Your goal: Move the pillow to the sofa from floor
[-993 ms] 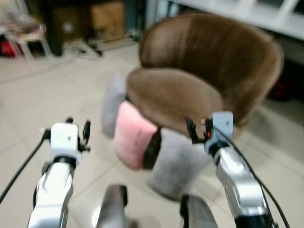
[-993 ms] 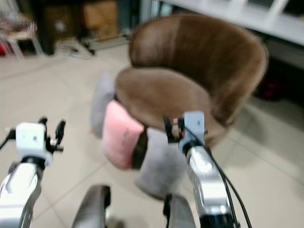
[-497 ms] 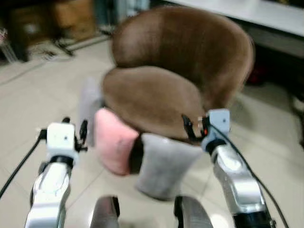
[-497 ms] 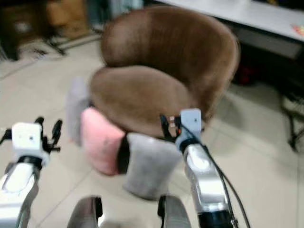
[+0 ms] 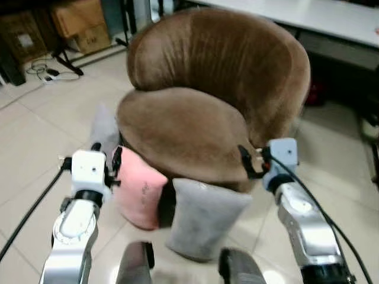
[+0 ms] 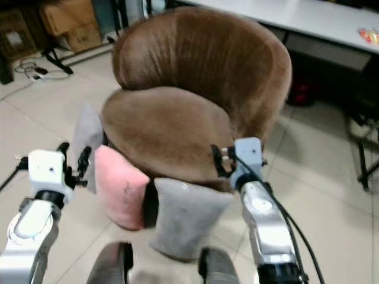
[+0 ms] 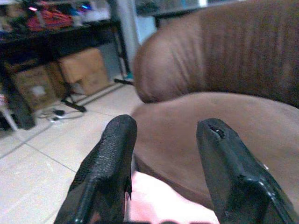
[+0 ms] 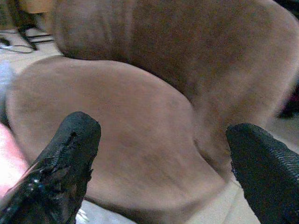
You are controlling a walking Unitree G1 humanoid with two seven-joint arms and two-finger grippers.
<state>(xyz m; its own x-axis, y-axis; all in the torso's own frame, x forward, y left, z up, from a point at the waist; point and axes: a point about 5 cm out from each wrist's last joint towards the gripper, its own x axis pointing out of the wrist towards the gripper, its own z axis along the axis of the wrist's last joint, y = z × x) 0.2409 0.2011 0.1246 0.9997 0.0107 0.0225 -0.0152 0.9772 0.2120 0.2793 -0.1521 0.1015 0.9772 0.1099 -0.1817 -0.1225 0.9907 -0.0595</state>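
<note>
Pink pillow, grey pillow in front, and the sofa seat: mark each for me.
pink pillow [image 5: 139, 188]: left eye view, middle of its front face.
grey pillow [image 5: 201, 216]: left eye view, centre of its face.
sofa seat [image 5: 177, 130]: left eye view, middle of the brown cushion.

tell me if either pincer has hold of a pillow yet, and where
Nothing is held. The left pincer and right pincer are both open in the air, above the pink pillow and grey pillow leaning against the sofa.
</note>
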